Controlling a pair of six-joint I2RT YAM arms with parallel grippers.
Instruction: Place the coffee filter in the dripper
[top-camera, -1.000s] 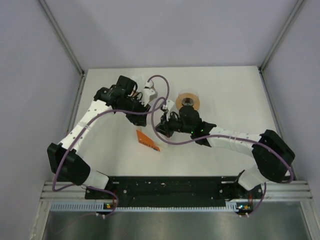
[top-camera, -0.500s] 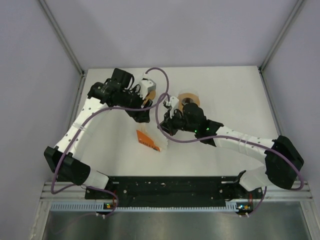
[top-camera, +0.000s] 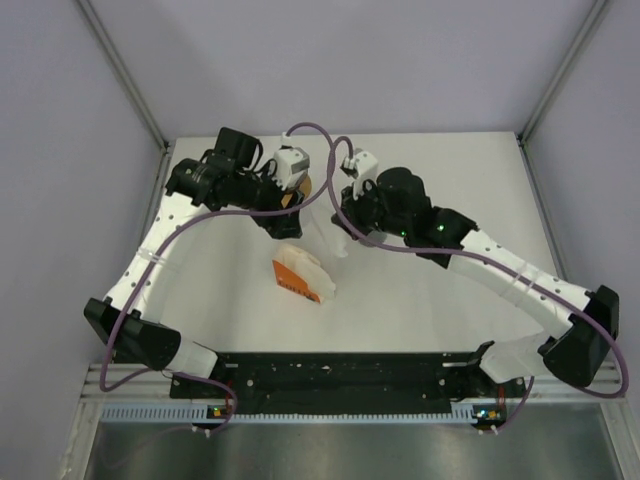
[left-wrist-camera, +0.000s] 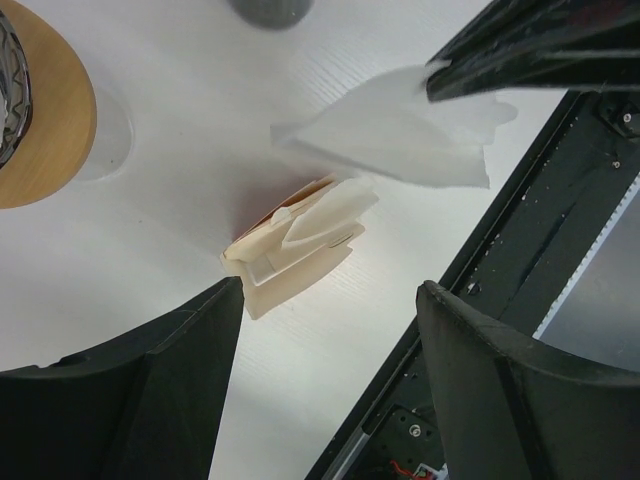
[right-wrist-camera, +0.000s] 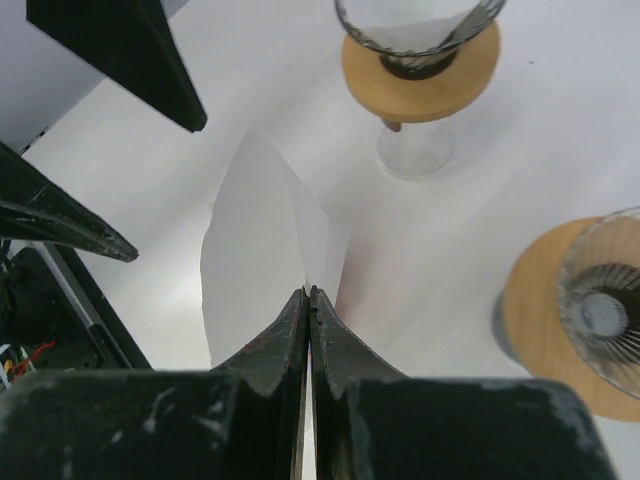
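Most of what stood in the way sat left of the desk's (top-camera: 450, 170) centre. The clear-stand dripper (right-wrist-camera: 430, 85) stood in the far half, partly under the left wrist. Beside it the grey-base dripper (right-wrist-camera: 560, 300) was hidden from above by the right arm (top-camera: 500, 265). The filter pack (top-camera: 300, 275) lay nearer the near edge. The left hand (left-wrist-camera: 330, 290) hung over the pack with its fingers spread wide. The right hand (right-wrist-camera: 308, 300) hung close by, pinched on a filter (right-wrist-camera: 255, 250) that dangled just right of the pack. Bare desk lay at the far right corner and along the right edge. A narrower strip ran along the left edge beneath the left arm (top-camera: 160, 250).
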